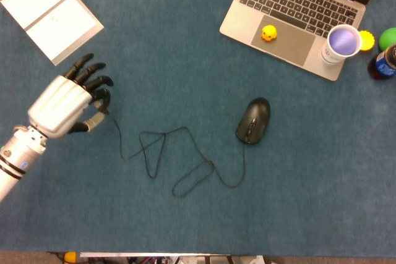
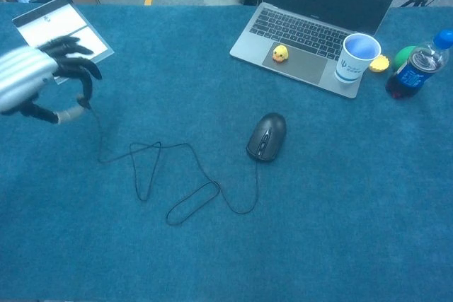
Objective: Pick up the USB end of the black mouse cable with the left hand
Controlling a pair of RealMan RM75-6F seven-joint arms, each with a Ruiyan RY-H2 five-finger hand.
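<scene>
The black mouse [image 1: 253,120] [image 2: 267,136] lies mid-table, and its thin cable [image 1: 185,146] [image 2: 185,169] loops across the blue cloth toward the left. My left hand [image 1: 67,102] [image 2: 37,77] is raised off the table at the left and pinches the cable's USB end [image 1: 96,120] [image 2: 71,112] between thumb and finger. The other fingers are half curled. From the plug the cable hangs down to the cloth. My right hand shows in neither view.
An open laptop [image 1: 297,10] [image 2: 311,33] stands at the back right with a yellow duck [image 1: 268,33] on its palm rest and a white cup [image 1: 342,44] at its corner. A cola bottle [image 2: 417,65] stands right of it. A white booklet [image 1: 49,12] lies back left.
</scene>
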